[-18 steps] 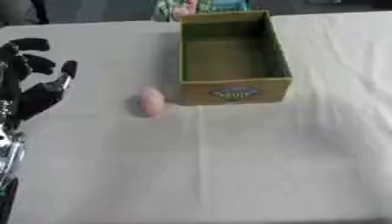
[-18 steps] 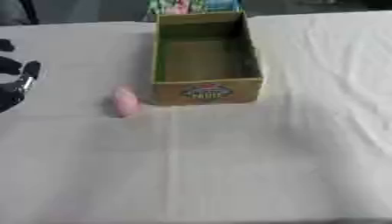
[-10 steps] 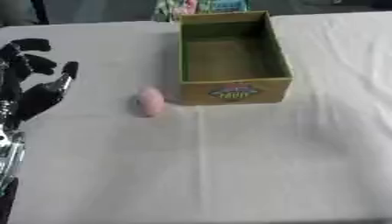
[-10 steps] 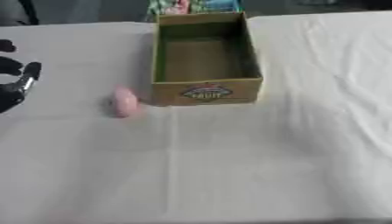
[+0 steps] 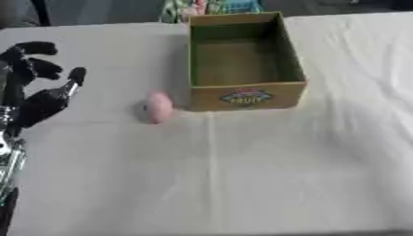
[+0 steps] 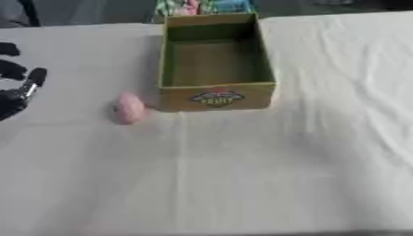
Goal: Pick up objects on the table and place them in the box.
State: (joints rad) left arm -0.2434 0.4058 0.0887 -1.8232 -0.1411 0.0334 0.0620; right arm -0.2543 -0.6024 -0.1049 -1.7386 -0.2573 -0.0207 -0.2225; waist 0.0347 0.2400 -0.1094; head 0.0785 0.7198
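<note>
- While nothing is yet held, the left hand (image 5: 36,99) hovers at left frame edge, fingers spread apart, empty.
- Pink object (image 5: 158,105) lies on the table (image 5: 242,175), centre-left, just beside the box.
- Box (image 5: 242,55), upper centre, looks empty; placement remains.

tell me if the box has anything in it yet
Empty: the box shows only its bare floor, and the pink object lies on the table beside its front left corner.
</note>
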